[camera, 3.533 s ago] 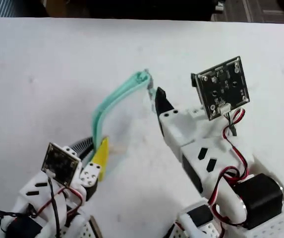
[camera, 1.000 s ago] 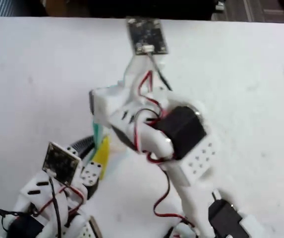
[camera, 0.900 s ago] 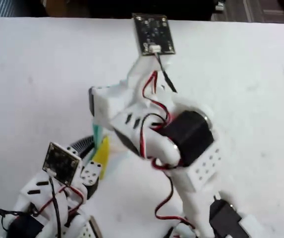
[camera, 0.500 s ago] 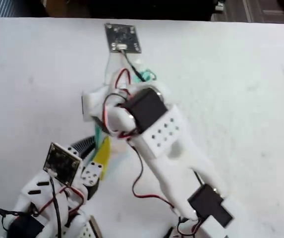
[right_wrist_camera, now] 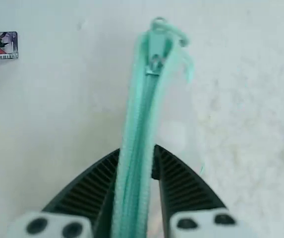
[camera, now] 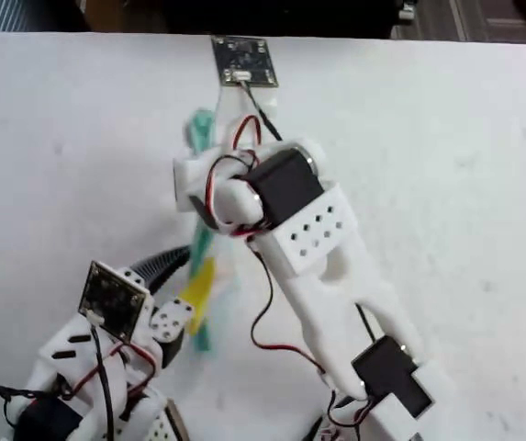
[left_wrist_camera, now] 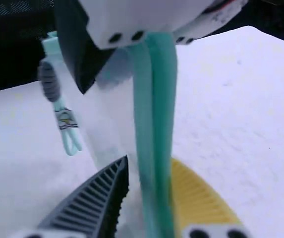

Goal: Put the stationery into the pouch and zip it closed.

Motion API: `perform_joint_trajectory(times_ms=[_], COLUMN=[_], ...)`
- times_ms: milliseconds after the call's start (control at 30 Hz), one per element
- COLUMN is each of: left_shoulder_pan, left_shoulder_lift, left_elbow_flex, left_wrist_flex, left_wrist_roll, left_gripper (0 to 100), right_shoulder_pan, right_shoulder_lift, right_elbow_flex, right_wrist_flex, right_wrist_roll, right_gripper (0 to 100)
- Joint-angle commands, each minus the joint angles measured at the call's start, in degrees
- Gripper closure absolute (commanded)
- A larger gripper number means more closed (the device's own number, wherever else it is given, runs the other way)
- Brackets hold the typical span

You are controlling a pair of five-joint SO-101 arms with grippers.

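1. A small picture card (right_wrist_camera: 0, 44) lies on the white table (camera: 464, 138), well apart from the thin teal zip pouch (right_wrist_camera: 142, 89).
2. From above, the big white right arm (camera: 313, 243) hides the pouch's middle.
3. The right hand (right_wrist_camera: 138, 154) squeezes the pouch's zip edge. The left hand (left_wrist_camera: 149, 171) pinches it nearer the robot.
4. The table's far edge is near the right arm's tip. There is room on both sides.

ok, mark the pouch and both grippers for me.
pouch (right_wrist_camera: 141, 109), right wrist view, on its teal zipper edge.
left gripper (left_wrist_camera: 149, 166), left wrist view, midway between its fingertips.
right gripper (right_wrist_camera: 137, 151), right wrist view, midway between its fingertips.
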Motion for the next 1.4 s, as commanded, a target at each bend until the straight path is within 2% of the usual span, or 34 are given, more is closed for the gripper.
perform_joint_trajectory(times_ms=[0,200,467,667,767,933,1067,1200,1367], left_shoulder_pan=[-2.8,-9.6,-18.9,-32.5,-36.4,-37.4,-37.4,-37.4,-37.4], left_shoulder_lift=[-0.1,-0.1,-0.1,-0.1,-0.1,-0.1,-0.1,-0.1,0.0], left_elbow_flex=[-6.0,-11.3,-12.2,-11.6,-8.1,-2.8,-2.4,-2.2,-1.7], left_wrist_flex=[6.2,8.6,7.9,5.1,1.7,-3.9,-4.0,-3.8,-4.0], left_wrist_roll=[5.7,-1.0,-0.5,9.3,12.4,13.4,13.5,13.5,13.5], left_gripper=[67,67,67,67,67,67,67,67,67], right_shoulder_pan=[2.8,5.9,3.9,6.5,9.9,15.5,19.1,21.1,21.4], right_shoulder_lift=[-0.3,0.0,-0.3,-0.3,0.2,0.3,0.0,0.2,-0.3], right_elbow_flex=[-0.2,-0.2,-0.2,0.2,0.4,0.4,6.2,14.8,28.9], right_wrist_flex=[-3.6,-15.9,-22.9,-26.2,-25.2,-20.4,-19.5,-19.7,-25.2], right_wrist_roll=[0.9,3.1,5.3,5.3,5.3,5.5,5.5,13.3,20.9], right_gripper=[98.1,98.1,98.1,98.1,98.1,98.1,98.1,98.1,98.1])
